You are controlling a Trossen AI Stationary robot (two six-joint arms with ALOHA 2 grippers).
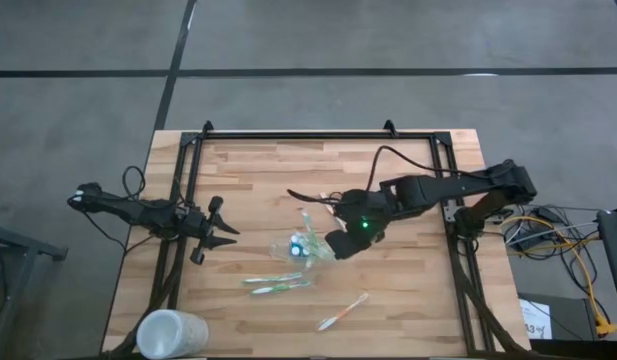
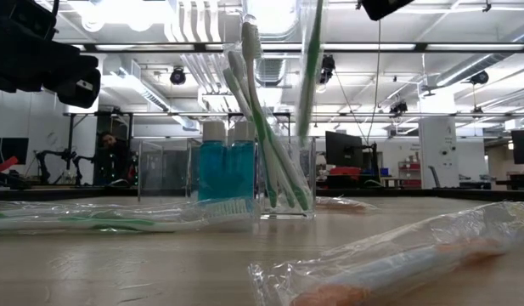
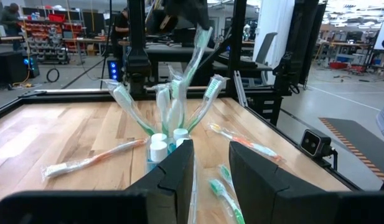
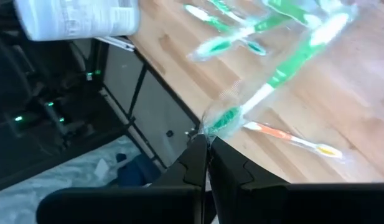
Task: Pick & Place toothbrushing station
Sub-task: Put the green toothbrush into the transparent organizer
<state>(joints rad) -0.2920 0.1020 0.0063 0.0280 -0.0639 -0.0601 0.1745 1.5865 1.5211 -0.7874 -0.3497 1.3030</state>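
The clear holder (image 1: 306, 246) stands mid-desk (image 1: 408, 310), stuffed with toothbrushes and blue tubes (image 2: 226, 170). Light, brittle plastic, probably tippy, so grip low on its wall. Just above it, the right end effector (image 4: 207, 142) is clamped on a wrapped green toothbrush (image 4: 285, 68), apparently slippery film. Left of the holder, the left end effector (image 3: 210, 171) waits, fingers apart.
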